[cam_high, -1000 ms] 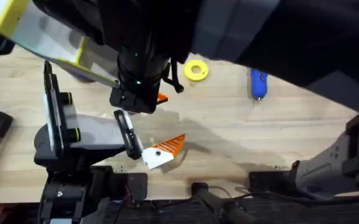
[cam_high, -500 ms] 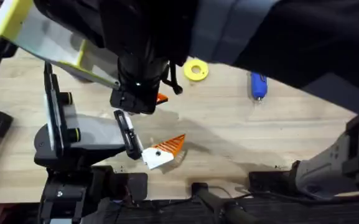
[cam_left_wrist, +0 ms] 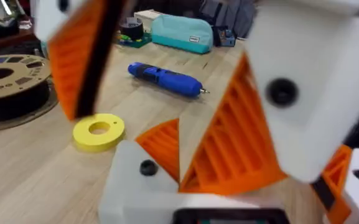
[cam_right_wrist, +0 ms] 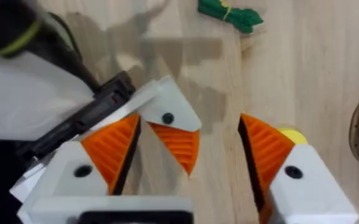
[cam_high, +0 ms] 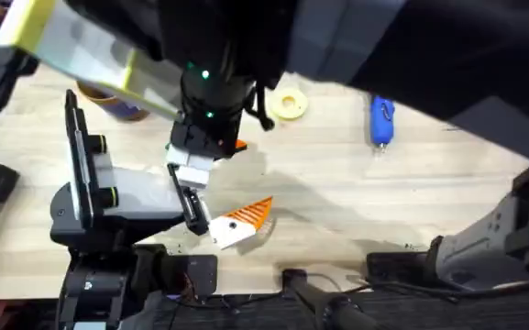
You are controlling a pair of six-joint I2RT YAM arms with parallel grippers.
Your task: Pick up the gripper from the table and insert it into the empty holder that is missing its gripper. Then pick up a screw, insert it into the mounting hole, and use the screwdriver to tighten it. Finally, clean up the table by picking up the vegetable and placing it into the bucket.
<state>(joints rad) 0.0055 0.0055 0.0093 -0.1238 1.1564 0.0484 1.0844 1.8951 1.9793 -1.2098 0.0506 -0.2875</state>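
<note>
**Straddling the left arm's finger with the right gripper**

Hanging over the middle of the wooden table [cam_high: 356, 197], the right gripper [cam_right_wrist: 190, 134] has its two white fingers with orange ribbed pads spread wide and pinching nothing. Between them, seen from the right wrist, stands one white finger block with an orange tip [cam_right_wrist: 174, 127] that belongs to the left gripper [cam_left_wrist: 247, 186]. This block sits just beside one of the right gripper's pads [cam_right_wrist: 107, 152]; whether they touch cannot be told.

From the left wrist, the left gripper's own fingers show at the two lower corners, well apart, with one of the right gripper's fingers between them.

Several orange wedges crowd together here, and which of them is the loose gripper, or which block is the holder, cannot be told.

The screwdriver [cam_high: 380, 122] lies flat on the far right part of the table, well apart from both grippers. A yellow ring [cam_high: 289, 105] lies between it and the right arm. The bucket [cam_high: 108, 99] stands at the far left, partly hidden under the arm. A brown filament spool [cam_left_wrist: 5, 87] rests near the ring, and a green leafy bundle with a yellow piece [cam_right_wrist: 230, 14] lies on the wood beyond the grippers.
</note>
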